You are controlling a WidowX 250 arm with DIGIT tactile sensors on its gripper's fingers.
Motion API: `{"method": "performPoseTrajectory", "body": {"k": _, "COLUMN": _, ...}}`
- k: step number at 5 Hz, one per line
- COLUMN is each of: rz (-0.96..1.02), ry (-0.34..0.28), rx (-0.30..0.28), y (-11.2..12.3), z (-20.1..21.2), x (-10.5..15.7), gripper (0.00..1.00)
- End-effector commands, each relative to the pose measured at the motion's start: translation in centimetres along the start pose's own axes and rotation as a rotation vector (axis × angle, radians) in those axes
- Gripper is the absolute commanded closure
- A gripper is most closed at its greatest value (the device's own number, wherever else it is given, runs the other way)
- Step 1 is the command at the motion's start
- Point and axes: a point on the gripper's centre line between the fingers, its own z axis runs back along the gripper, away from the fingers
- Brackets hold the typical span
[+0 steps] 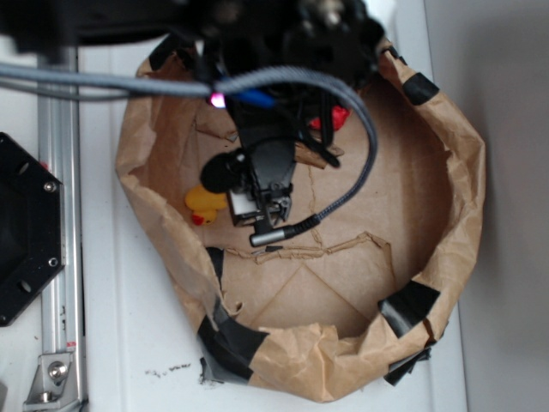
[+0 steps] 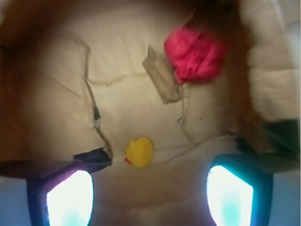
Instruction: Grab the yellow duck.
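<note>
We take the brown paper basin [image 1: 446,215] as our landmark: a crumpled ring of kraft paper patched with black tape, sitting on the white counter [image 1: 129,343], its raised wall there, we judge, to keep loose things from rolling off. The yellow duck [image 2: 139,152] lies on the basin floor near one side of the wall, alone on bare paper with its red-orange beak turned toward the nearer rim. Well apart from it, toward the far wall of the basin, sits the red wad [image 2: 195,54], bigger than the duck and just beside a torn flap of paper. Our tool [image 2: 150,193] hangs above the basin floor with its two fingers [image 2: 70,197] spread wide and nothing between them; in the wrist view the duck shows in the gap between them but closer to one finger, so we are not yet centred over it. In the exterior view the arm and its cable cover much of the basin, and the duck peeks out just beside the tool body. We judge the approach is under way and the grasp not begun: a small sideways correction, then a descent.
</note>
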Motion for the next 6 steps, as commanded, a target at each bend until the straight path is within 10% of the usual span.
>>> {"method": "performPoseTrajectory", "body": {"k": 1, "rz": 0.040, "ry": -0.037, "rx": 0.012, "y": -1.3, "z": -4.0, "x": 0.8, "gripper": 0.00}}
{"method": "performPoseTrajectory", "body": {"k": 6, "rz": -0.197, "ry": -0.020, "rx": 0.024, "y": 1.9, "z": -6.5, "x": -1.1, "gripper": 0.00}}
